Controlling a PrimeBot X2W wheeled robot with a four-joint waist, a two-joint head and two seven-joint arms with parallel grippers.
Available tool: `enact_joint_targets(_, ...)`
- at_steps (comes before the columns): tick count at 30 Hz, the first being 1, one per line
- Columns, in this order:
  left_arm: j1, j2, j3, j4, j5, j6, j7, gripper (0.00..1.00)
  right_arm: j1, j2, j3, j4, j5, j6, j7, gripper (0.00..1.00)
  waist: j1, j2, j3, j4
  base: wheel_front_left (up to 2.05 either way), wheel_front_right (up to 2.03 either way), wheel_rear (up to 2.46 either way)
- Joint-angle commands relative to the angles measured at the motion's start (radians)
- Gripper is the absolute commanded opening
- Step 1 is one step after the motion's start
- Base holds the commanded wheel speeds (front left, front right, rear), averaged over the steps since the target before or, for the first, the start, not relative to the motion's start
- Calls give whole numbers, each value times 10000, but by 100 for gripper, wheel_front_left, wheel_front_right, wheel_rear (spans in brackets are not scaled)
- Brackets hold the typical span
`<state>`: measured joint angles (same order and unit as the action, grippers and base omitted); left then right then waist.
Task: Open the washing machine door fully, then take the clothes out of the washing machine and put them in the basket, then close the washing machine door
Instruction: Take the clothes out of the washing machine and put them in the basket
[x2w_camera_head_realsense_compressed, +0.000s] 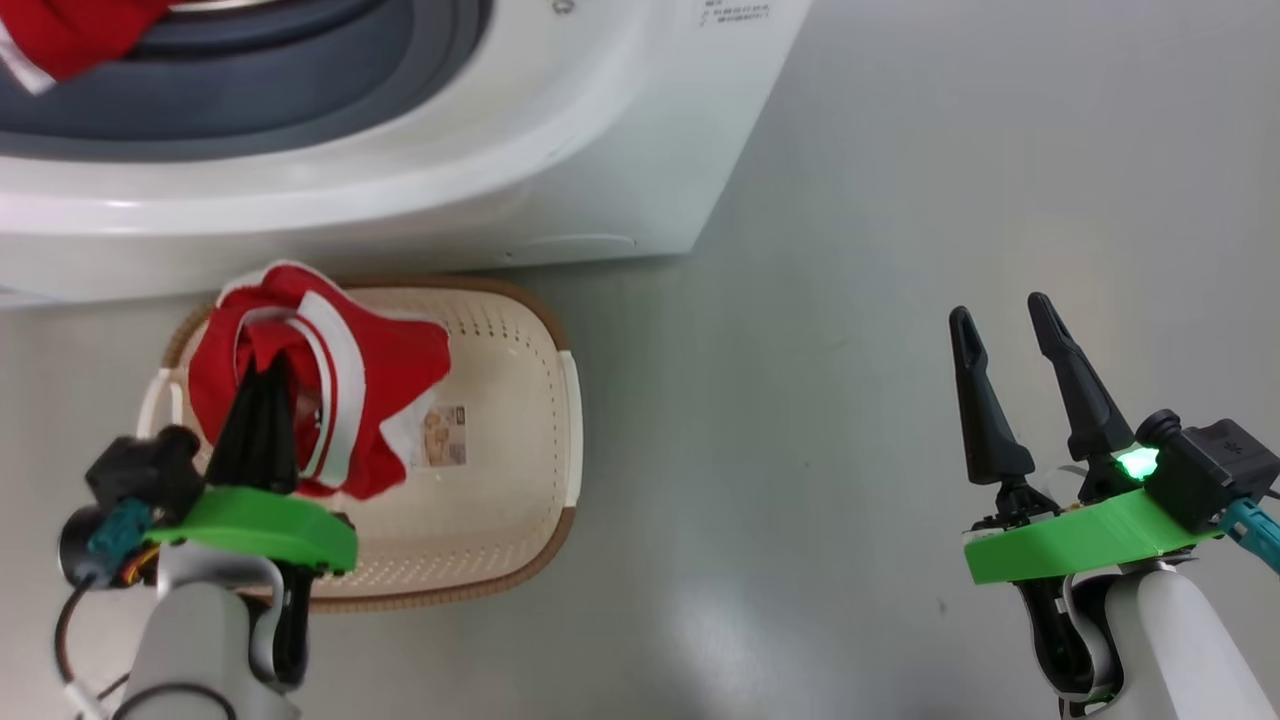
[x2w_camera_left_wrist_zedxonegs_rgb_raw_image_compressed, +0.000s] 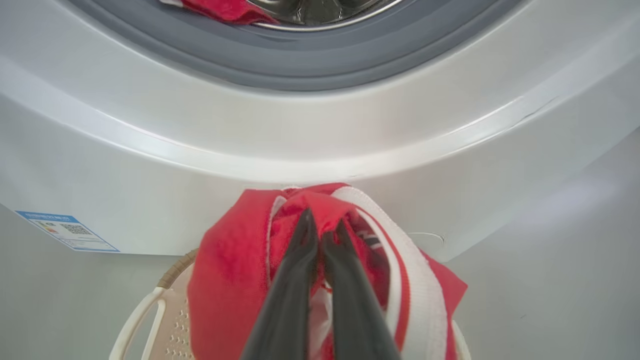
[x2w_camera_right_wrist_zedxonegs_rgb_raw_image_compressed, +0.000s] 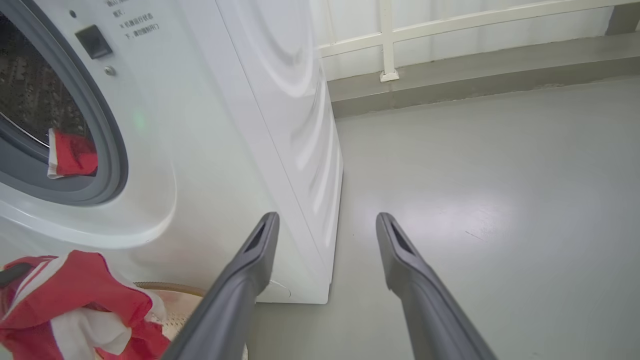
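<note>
My left gripper (x2w_camera_head_realsense_compressed: 264, 366) is shut on a red garment with white stripes (x2w_camera_head_realsense_compressed: 390, 370), holding it just above the left part of the cream basket (x2w_camera_head_realsense_compressed: 520, 400). The left wrist view shows the closed fingertips (x2w_camera_left_wrist_zedxonegs_rgb_raw_image_compressed: 322, 224) pinching the cloth (x2w_camera_left_wrist_zedxonegs_rgb_raw_image_compressed: 225, 270) over the basket. Another piece of red clothes (x2w_camera_head_realsense_compressed: 70, 35) lies on the grey ring of the washing machine (x2w_camera_head_realsense_compressed: 500, 150), also seen in the drum mouth (x2w_camera_right_wrist_zedxonegs_rgb_raw_image_compressed: 75, 157). The washing machine door is out of view. My right gripper (x2w_camera_head_realsense_compressed: 1000, 310) stands open over bare floor, its fingers holding nothing (x2w_camera_right_wrist_zedxonegs_rgb_raw_image_compressed: 326, 220).
The basket sits on the grey floor against the machine's front. A paper label (x2w_camera_head_realsense_compressed: 443, 436) lies inside it. A blue sticker (x2w_camera_left_wrist_zedxonegs_rgb_raw_image_compressed: 67, 231) marks the machine's lower front. Behind the machine runs a wall with a white rail (x2w_camera_right_wrist_zedxonegs_rgb_raw_image_compressed: 385, 45).
</note>
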<state>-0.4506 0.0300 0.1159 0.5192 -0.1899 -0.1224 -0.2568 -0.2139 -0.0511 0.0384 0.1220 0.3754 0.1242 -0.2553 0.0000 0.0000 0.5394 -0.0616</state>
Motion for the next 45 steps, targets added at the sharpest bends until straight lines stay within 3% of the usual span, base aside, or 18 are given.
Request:
enact_joint_targets(1,-36,203,234,-126,103,29,-49,0,-136,9,181,-264,-3,65,-65,100,0,0,371,-75,0,0,0)
enact_joint_targets(18,-2327,427,60,3806,1062,-36,-49,0,-805,9,192,-589,176,65,-65,100,0,0,2103,-377,0,0,0)
enact_joint_targets(29,-3090,538,57,4932,1185,97,-49,0,-1017,9,142,-731,180,65,-65,100,0,0,2677,-444,0,0,0)
enact_joint_targets(30,-3126,536,59,4977,1185,106,-49,4,-1019,9,127,-736,169,65,-65,100,0,0,2687,-434,0,0,0)
enact_joint_targets(31,-3159,536,73,5022,1175,116,-49,14,-1023,9,113,-735,161,65,-65,100,0,0,2686,-423,0,0,0)
enact_joint_targets(32,-3185,539,85,5058,1166,121,-49,32,-1028,9,102,-727,154,65,-65,100,0,0,2675,-413,0,0,0)
enact_joint_targets(33,-3204,545,94,5087,1160,122,-49,43,-1035,9,96,-715,144,65,-65,100,0,0,2658,-405,0,0,0)
enact_joint_targets(34,-3218,548,105,5097,1154,123,-49,46,-1043,9,93,-703,131,65,-65,100,0,0,2635,-396,0,0,0)
enact_joint_targets(35,-3221,548,113,5095,1149,123,-49,66,-1050,9,88,-690,117,65,-65,100,0,0,2594,-381,0,0,0)
enact_joint_targets(36,-3208,546,121,5093,1144,123,-49,79,-1054,9,89,-676,108,65,-65,100,0,0,2547,-371,0,0,0)
enact_joint_targets(37,-3187,542,129,5087,1138,123,-49,83,-1054,9,92,-658,103,65,-65,100,0,0,2498,-364,0,0,0)
enact_joint_targets(38,-3159,538,138,5075,1130,121,-49,93,-1051,9,97,-637,98,65,-65,100,0,0,2432,-358,0,0,0)
enact_joint_targets(40,-3096,524,159,5044,1108,115,-49,100,-1041,9,113,-606,87,65,-65,100,0,0,2303,-347,0,0,0)
enact_joint_targets(45,-2929,465,213,4877,1031,100,-49,100,-1003,9,146,-534,57,65,-65,100,0,0,1998,-304,0,0,0)
